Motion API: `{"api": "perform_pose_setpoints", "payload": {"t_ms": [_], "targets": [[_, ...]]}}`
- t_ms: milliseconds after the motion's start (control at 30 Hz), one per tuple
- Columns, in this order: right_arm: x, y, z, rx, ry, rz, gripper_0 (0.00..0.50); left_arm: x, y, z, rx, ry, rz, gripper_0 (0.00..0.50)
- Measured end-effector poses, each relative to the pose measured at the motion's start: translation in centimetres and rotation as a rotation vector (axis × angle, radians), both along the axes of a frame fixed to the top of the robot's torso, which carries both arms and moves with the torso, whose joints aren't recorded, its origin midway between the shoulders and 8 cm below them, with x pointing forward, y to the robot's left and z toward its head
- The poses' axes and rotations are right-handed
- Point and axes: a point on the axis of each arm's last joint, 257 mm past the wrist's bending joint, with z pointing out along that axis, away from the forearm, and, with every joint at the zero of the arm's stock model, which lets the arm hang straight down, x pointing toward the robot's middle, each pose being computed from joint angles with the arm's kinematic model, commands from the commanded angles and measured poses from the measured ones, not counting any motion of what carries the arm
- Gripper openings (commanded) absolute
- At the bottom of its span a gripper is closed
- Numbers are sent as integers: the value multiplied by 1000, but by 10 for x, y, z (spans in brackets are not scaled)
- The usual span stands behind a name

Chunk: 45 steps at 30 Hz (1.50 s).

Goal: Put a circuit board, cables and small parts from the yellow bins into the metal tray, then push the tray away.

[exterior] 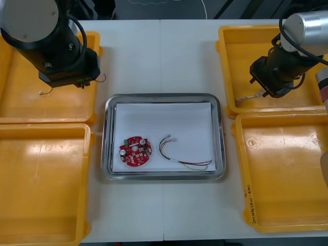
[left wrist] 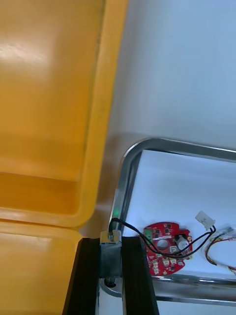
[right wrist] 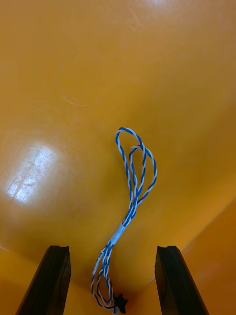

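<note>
My left gripper (exterior: 77, 78) hangs over the far left yellow bin (exterior: 20, 102), next to the tray's far left corner. It is shut on the end of a black cable (left wrist: 169, 244), which droops to a white plug (left wrist: 205, 219). The metal tray (exterior: 109, 134), white inside, holds a round red circuit board (exterior: 136, 151) and a red and yellow cable (exterior: 182, 155). My right gripper (exterior: 267, 88) is low in the far right yellow bin (exterior: 241, 46), open. A twisted blue and white cable (right wrist: 135, 187) lies on the bin floor between its fingers (right wrist: 53, 275).
The near left yellow bin (exterior: 41, 179) and the near right yellow bin (exterior: 287, 174) flank the tray. In the left wrist view the tray rim (left wrist: 127, 165) lies close beside the yellow bin's wall (left wrist: 101, 123). Bare table stretches beyond the tray.
</note>
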Motion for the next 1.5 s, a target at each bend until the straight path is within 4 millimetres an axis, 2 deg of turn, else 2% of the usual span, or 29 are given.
{"api": "perform_pose_setpoints", "payload": {"t_ms": [200,467,600,1100,1500], "targets": [[9,4,0,4,-19,-1,500,0,-26,-17,-21,-4,-12,0],[10,1,-15,19,15,-56,500,-3,-54,-40,-47,8,-12,0],[12,-1,-19,26,22,-65,500,-2,-56,-54,-48,31,9,0],[16,-5,-32,19,19,-75,500,25,-74,-102,-69,37,11,0],[19,-8,-39,19,16,-85,500,20,-80,-125,-40,60,-16,0]]}}
